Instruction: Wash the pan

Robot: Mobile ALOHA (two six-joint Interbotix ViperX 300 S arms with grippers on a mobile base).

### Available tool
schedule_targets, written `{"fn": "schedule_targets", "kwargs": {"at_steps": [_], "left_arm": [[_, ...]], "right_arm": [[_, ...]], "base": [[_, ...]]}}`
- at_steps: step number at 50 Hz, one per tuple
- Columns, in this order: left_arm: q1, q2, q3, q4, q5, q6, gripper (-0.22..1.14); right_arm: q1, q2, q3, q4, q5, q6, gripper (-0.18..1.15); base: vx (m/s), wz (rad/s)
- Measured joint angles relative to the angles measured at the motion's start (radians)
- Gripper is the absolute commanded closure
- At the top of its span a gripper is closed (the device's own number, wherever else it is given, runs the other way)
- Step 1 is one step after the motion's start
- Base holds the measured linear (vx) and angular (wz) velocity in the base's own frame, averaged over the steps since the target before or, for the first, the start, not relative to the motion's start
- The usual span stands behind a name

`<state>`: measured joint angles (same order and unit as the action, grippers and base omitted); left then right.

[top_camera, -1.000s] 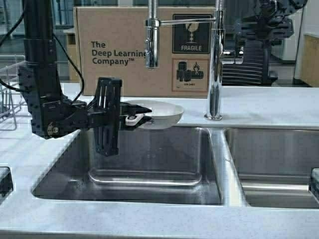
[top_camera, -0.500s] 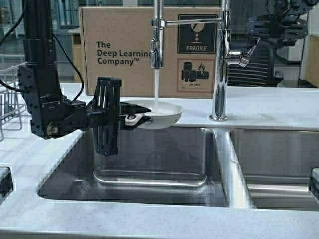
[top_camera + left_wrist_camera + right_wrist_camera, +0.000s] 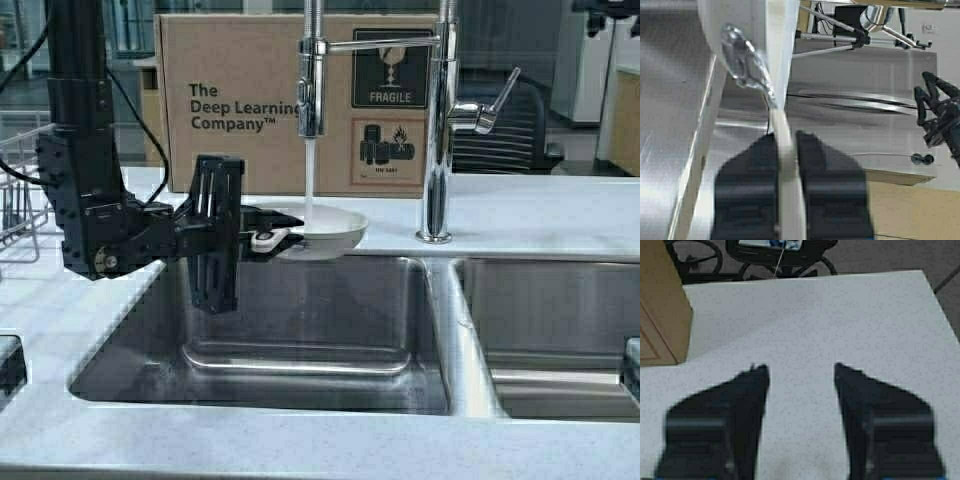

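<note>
The off-white pan (image 3: 325, 228) is held level over the back edge of the left sink basin (image 3: 300, 330). My left gripper (image 3: 262, 234) is shut on its short pale handle (image 3: 268, 238). Water (image 3: 308, 180) runs from the faucet spout (image 3: 309, 95) into the pan. In the left wrist view the handle (image 3: 785, 150) sits between the black fingers and the pan (image 3: 755, 40) is edge-on. My right gripper (image 3: 800, 375) is open and empty above the white counter, almost out of the high view at the top right.
The faucet lever (image 3: 487, 105) is tilted up. A cardboard box (image 3: 240, 100) stands behind the sink. A wire dish rack (image 3: 15, 190) is at the far left. The right basin (image 3: 560, 320) lies beside the left one.
Water has started to flow from the spout into the pan. My right gripper has left the faucet lever and moved up and to the right. The scene has shifted slightly.
</note>
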<state>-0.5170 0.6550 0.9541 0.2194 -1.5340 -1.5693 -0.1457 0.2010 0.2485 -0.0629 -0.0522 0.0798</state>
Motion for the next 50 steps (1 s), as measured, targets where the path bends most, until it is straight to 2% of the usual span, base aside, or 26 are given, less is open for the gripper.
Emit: {"fn": "schedule_targets", "kwargs": {"at_steps": [3, 5, 7, 14, 21, 32, 50], "left_arm": [[0.002, 0.0, 0.0, -0.002, 0.0, 0.002, 0.89], [0.0, 0.002, 0.0, -0.002, 0.0, 0.0, 0.89], [0.002, 0.005, 0.0, -0.002, 0.0, 0.002, 0.89], [0.0, 0.009, 0.0, 0.0, 0.0, 0.002, 0.89], [0.002, 0.017, 0.0, -0.002, 0.0, 0.0, 0.89], [0.002, 0.025, 0.002, -0.002, -0.02, 0.0, 0.89], [0.0, 0.06, 0.0, -0.002, -0.054, 0.0, 0.89]], "right_arm": [[0.003, 0.026, 0.002, 0.002, 0.002, 0.005, 0.86], [0.006, 0.046, 0.003, 0.003, 0.002, 0.008, 1.01], [0.011, 0.064, 0.002, 0.003, 0.0, 0.011, 1.06], [0.041, 0.133, -0.012, 0.005, 0.002, 0.018, 0.87], [0.087, 0.184, -0.048, 0.005, 0.023, 0.023, 0.92], [0.183, 0.224, -0.114, 0.0, 0.041, 0.009, 0.92], [0.241, 0.236, -0.175, -0.063, 0.051, -0.04, 0.92]], "base": [[-0.01, -0.02], [-0.01, -0.02], [-0.01, -0.02], [0.0, 0.0], [0.0, 0.0], [0.0, 0.0], [0.0, 0.0]]}}
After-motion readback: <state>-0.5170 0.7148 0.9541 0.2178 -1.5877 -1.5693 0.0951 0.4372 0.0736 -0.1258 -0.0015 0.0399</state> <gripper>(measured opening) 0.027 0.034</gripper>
